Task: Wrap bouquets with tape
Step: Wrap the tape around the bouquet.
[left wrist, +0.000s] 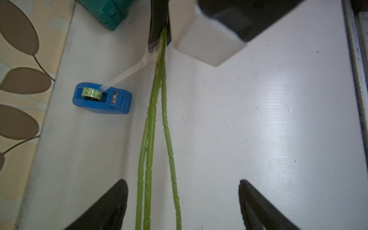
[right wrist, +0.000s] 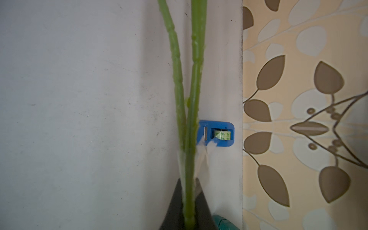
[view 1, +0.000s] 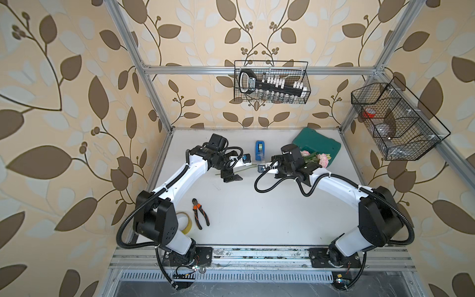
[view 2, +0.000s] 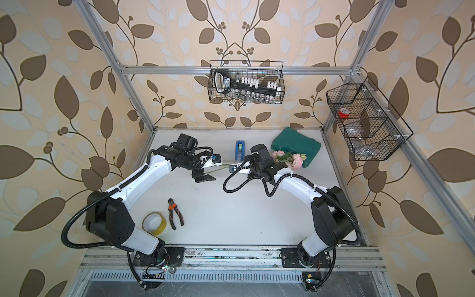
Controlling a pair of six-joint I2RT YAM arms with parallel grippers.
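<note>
right gripper (right wrist: 188,184) jaws clamped on the bouquet (view 1: 321,159) stems, blooms sticking out behind it by the green case (view 1: 320,145). left gripper (left wrist: 180,183) jaws wide apart, gripping nothing, the three stems (left wrist: 151,119) run through the gap. clear tape strip (left wrist: 129,71) stretches from the stems at the right jaws to the blue tape dispenser (view 1: 259,149), which sits on the table (view 1: 257,218) near the back wall, between both arms. pliers (view 1: 200,213) and tan tape ring (view 1: 187,224) lie by the left arm base
</note>
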